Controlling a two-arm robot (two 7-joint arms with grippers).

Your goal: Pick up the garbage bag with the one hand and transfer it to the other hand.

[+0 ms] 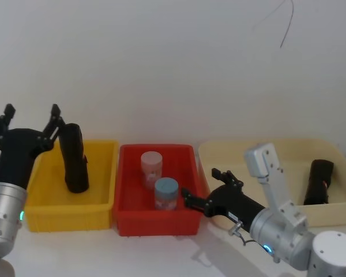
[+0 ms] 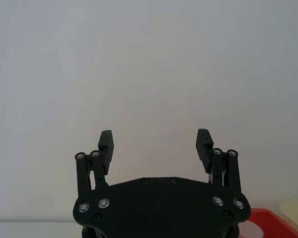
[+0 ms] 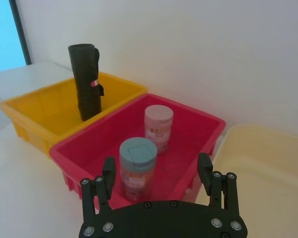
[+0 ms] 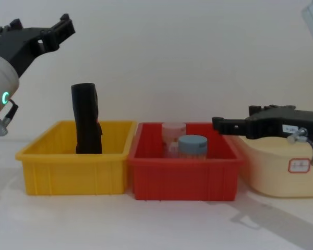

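Fingers (image 1: 54, 113) of the left gripper (image 1: 32, 111) — spread, above the garbage bag (image 1: 74, 157).

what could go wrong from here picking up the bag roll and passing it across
1. The garbage bag stands tall and upright in the yellow bin. The open left gripper sits above and left of its top, so an off-centre descent might topple it.
2. The open right gripper hovers low by the red bin rim; sweeping left for the handover may clip the blue-lidded jar.
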